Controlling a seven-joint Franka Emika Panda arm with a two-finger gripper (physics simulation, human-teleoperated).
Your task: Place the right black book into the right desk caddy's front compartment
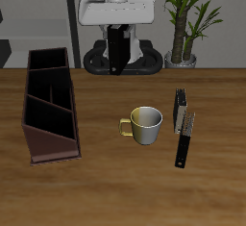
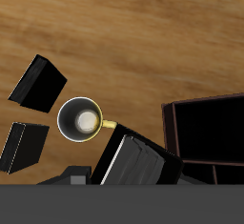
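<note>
My gripper [image 1: 117,36] hangs high over the back of the table, shut on the right black book [image 1: 117,57], which dangles upright below it. In the wrist view the same thick black book [image 2: 138,161] fills the space between my fingers, grey page edges showing. The right desk caddy [image 1: 36,124], a long maroon box with a black inside and dividers, lies on the table well to one side of the gripper and nearer the front edge. Part of the right desk caddy [image 2: 170,123] shows in the wrist view, beside the held book.
A cream mug [image 1: 146,124] with a yellow handle stands mid-table, below and forward of the gripper. Beyond it lie two black books. A potted plant [image 1: 183,47] stands at the back.
</note>
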